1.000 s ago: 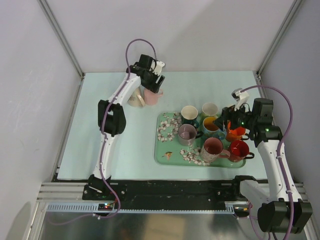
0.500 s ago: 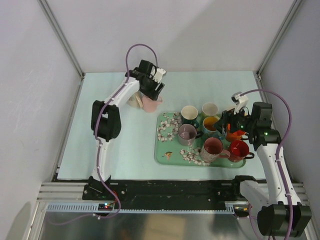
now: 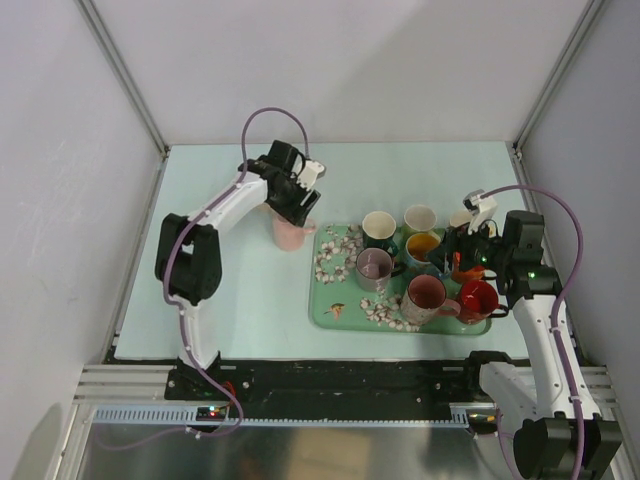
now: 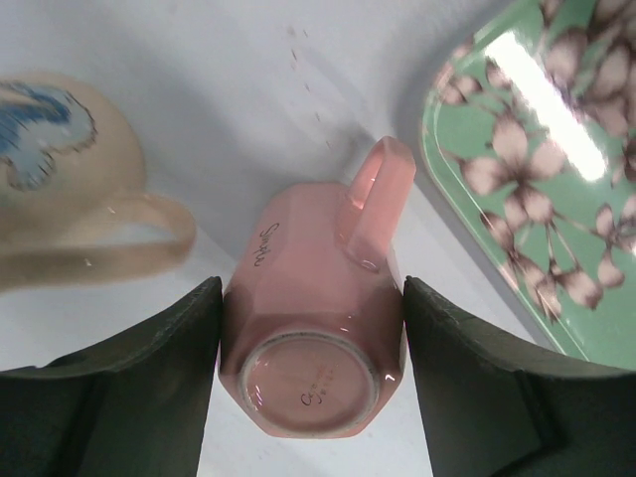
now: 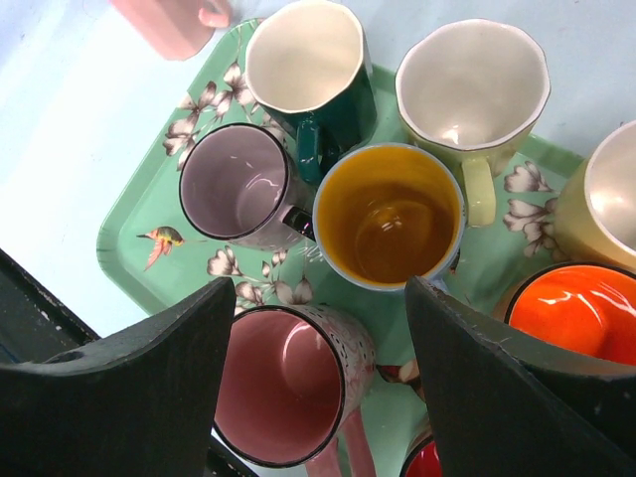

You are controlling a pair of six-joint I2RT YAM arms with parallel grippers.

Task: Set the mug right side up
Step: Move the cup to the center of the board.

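Left gripper (image 4: 310,298) clamped on pink mug (image 3: 289,236), fingers touching both sides, its base toward the wrist. Mug sits just left of tray (image 3: 335,300), beside cream mug (image 4: 50,199). Right gripper (image 5: 318,288) spread wide above the tray mugs, holding nothing.

The top camera looks steeply down from above and behind the arms, taking in the whole pale green table (image 3: 400,170). The left wrist camera sits close above the pink faceted ceramic mug (image 4: 313,328), facing its base. The right wrist camera hangs higher over the green flowered tray (image 5: 149,229), and all three views share that mug and one tray corner.
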